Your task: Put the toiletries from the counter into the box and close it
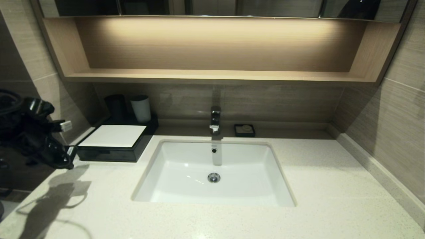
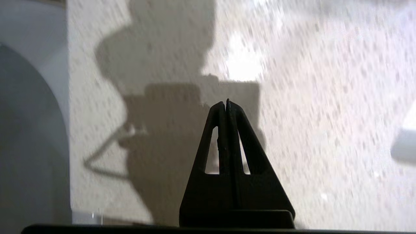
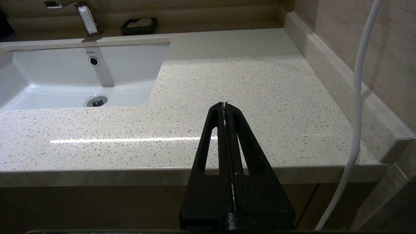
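A black box with a flat white lid point(image 1: 114, 136) lies shut at the back left of the counter point(image 1: 332, 186), beside the sink. No loose toiletries show on the counter. My left gripper point(image 1: 64, 162) hangs over the counter's left end, just in front of the box. In the left wrist view it point(image 2: 226, 101) is shut and empty above its own shadow. My right gripper point(image 3: 225, 104) is shut and empty, held low before the counter's front edge right of the sink. It is out of the head view.
A black cup point(image 1: 115, 105) and a white cup point(image 1: 140, 108) stand behind the box. The white sink point(image 1: 186, 186) is in the middle, with a faucet point(image 1: 215, 120) and a black soap dish point(image 1: 244, 130) behind it. A white cable point(image 3: 357, 97) hangs beside my right gripper.
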You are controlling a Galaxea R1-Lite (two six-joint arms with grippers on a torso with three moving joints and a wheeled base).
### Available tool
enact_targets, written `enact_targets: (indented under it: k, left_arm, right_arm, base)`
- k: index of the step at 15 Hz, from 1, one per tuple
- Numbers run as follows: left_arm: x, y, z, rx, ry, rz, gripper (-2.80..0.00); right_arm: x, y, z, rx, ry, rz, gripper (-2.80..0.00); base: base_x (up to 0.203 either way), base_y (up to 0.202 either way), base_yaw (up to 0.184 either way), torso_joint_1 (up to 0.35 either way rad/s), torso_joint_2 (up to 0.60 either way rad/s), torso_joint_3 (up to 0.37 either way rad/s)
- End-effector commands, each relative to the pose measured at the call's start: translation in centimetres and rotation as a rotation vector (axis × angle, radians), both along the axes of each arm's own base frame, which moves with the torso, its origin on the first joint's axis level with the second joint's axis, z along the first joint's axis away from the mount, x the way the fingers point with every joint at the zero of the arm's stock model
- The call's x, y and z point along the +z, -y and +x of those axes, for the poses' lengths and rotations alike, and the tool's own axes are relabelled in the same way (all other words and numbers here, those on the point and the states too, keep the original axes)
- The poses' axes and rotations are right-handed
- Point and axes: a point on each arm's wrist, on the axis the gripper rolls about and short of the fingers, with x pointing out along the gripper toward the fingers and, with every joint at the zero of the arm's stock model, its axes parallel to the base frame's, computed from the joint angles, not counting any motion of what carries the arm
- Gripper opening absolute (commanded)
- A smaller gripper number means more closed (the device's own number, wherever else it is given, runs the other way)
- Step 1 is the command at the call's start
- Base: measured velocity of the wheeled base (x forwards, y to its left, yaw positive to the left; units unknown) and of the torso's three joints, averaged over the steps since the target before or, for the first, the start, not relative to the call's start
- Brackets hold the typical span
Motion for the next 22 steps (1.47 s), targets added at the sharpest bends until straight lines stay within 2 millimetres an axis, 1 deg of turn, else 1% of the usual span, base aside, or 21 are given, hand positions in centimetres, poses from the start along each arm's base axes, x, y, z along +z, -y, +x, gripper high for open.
enact_targets:
  k: [1, 2, 3, 5, 6, 7, 9, 11, 13, 16, 18, 20, 21, 22]
  left_arm:
    - [3.6, 2.4, -5.7, -0.034, 0.040, 0.020, -2.80]
    - [4.4, 3.4, -7.7, -0.056, 0.056, 0.027, -2.80]
    - [5.1, 4.5, -10.0, -0.081, 0.079, 0.034, -2.80]
    - [5.3, 6.1, -14.4, -0.146, 0.111, 0.037, -2.80]
    - [5.1, 6.9, -16.8, -0.186, 0.131, 0.034, -2.80]
    - [4.6, 7.5, -18.9, -0.224, 0.150, 0.030, -2.80]
    - [2.5, 8.8, -23.1, -0.312, 0.167, 0.022, -2.80]
    - [0.4, 9.6, -25.8, -0.391, 0.177, -0.008, -2.80]
    - [-0.3, 10.0, -27.1, -0.416, 0.203, -0.022, -2.80]
    - [-0.2, 10.2, -27.8, -0.401, 0.240, -0.001, -2.80]
    - [-0.7, 10.6, -28.5, -0.372, 0.230, 0.002, -2.80]
    - [-2.0, 11.1, -29.9, -0.391, 0.279, 0.004, -2.80]
    - [-3.4, 11.1, -30.7, -0.368, 0.320, 0.004, -2.80]
    - [-4.7, 11.0, -30.9, -0.328, 0.364, 0.007, -2.80]
  right_arm:
    - [0.0, 0.0, 0.0, 0.001, -0.001, 0.000, -2.80]
    - [0.0, 0.0, 0.0, 0.000, -0.001, 0.000, -2.80]
    - [0.0, 0.0, 0.0, 0.001, 0.001, 0.000, -2.80]
    - [0.0, 0.0, 0.0, 0.000, 0.000, 0.000, -2.80]
    - [0.0, 0.0, 0.0, 0.002, 0.001, 0.000, -2.80]
    - [0.0, 0.0, 0.0, 0.001, 0.000, 0.000, -2.80]
    - [0.0, 0.0, 0.0, 0.000, 0.001, 0.000, -2.80]
    - [0.0, 0.0, 0.0, 0.001, -0.001, 0.000, -2.80]
    - [0.0, 0.0, 0.0, 0.000, -0.001, 0.000, -2.80]
    - [0.0, 0.0, 0.0, 0.000, 0.001, -0.001, -2.80]
    - [0.0, 0.0, 0.0, 0.002, 0.000, -0.001, -2.80]
    - [0.0, 0.0, 0.0, 0.000, 0.000, 0.000, -2.80]
    - [0.0, 0.0, 0.0, 0.001, -0.002, 0.000, -2.80]
    - [0.0, 0.0, 0.0, 0.002, 0.001, 0.000, -2.80]
  base:
    - [0.000, 0.000, 0.000, 0.000, 0.00, 0.000]
    - [0.000, 0.000, 0.000, 0.000, 0.00, 0.000]
    - [0.000, 0.000, 0.000, 0.000, 0.00, 0.000]
    - [0.000, 0.000, 0.000, 0.000, 0.00, 0.000]
    - [0.000, 0.000, 0.000, 0.000, 0.00, 0.000]
    - [0.000, 0.000, 0.000, 0.000, 0.00, 0.000]
    - [0.000, 0.000, 0.000, 0.000, 0.00, 0.000]
    - [0.000, 0.000, 0.000, 0.000, 0.00, 0.000]
    - [0.000, 0.000, 0.000, 0.000, 0.00, 0.000]
    - [0.000, 0.000, 0.000, 0.000, 0.00, 0.000]
    - [0.000, 0.000, 0.000, 0.000, 0.00, 0.000]
    - [0.000, 0.000, 0.000, 0.000, 0.00, 0.000]
    - [0.000, 0.000, 0.000, 0.000, 0.00, 0.000]
    - [0.000, 0.000, 0.000, 0.000, 0.00, 0.000]
